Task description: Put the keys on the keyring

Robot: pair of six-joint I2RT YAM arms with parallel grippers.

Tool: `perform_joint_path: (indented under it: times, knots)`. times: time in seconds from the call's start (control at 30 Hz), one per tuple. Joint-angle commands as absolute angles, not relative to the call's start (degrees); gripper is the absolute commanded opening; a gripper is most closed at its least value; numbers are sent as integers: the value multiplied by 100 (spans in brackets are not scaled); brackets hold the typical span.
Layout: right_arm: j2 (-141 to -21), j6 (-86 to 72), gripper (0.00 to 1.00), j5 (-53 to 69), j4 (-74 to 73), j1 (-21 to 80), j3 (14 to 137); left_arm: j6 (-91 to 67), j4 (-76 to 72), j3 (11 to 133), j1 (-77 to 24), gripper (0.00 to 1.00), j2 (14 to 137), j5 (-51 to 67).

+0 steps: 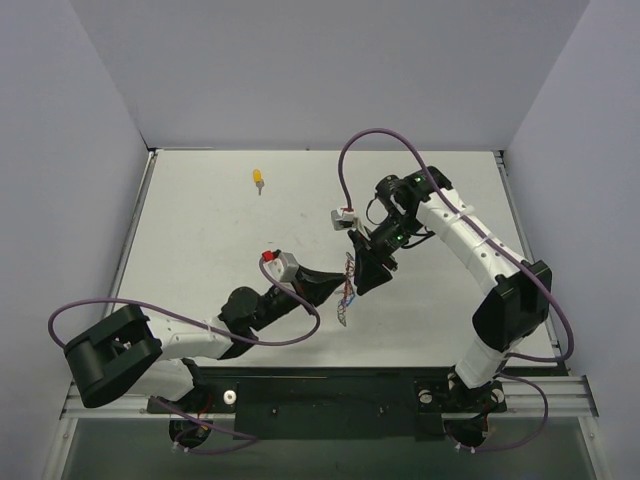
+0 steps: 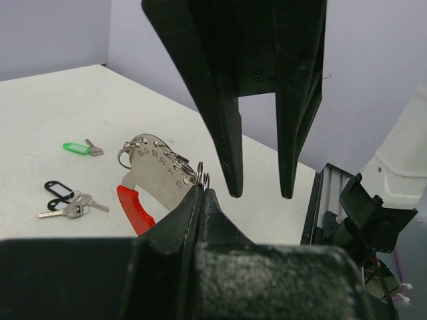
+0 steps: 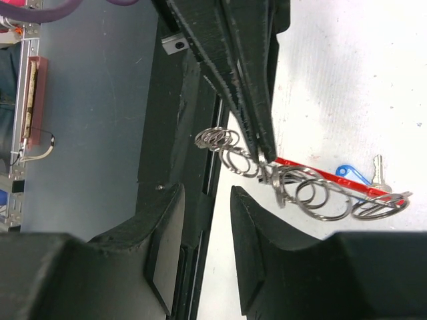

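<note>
**Keyring held, no key threaded yet**

The left end effector (image 2: 201,190) is fully closed, its tips pinching one of the small silver split rings on the keyring (image 2: 157,167), a numbered silver plate with a bright red arc section. The keyring sits at mid-table, between the two arms, and appears to be raised off the white table (image 2: 53,107).

The right end effector (image 2: 260,195) hangs just above that pinch point. Its jaws are partly apart and there is nothing between them.

None of the five tagged keys looks to be on the keyring:
- The small silver green-tagged key (image 2: 79,148) and the two black-tagged keys (image 2: 59,189) lie loose on the table beyond the keyring.
- The blue-tagged key (image 3: 350,172) lies flat just behind the red arc.
- The yellow-tagged key (image 1: 258,178) rests well apart, near the far edge.

By this showing the task is at its start. The ring is secured, but every key remains to be picked up and worked onto it, with the yellow one needing the longest reach.
</note>
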State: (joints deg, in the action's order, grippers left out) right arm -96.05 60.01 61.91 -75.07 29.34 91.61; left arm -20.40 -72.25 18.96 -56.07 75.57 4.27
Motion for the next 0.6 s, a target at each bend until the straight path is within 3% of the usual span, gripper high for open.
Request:
perform_joint_path:
  times: [0.0,0.57]
  knots:
    - [-9624,5916,31,6197,-7910,2883,9483,-2083,-9237,2250,-5581,0,7585,703]
    - [-9273,5537,38,6328,-7471,2698,9404,-2145,-9123,2496,-5502,0,7646,1072]
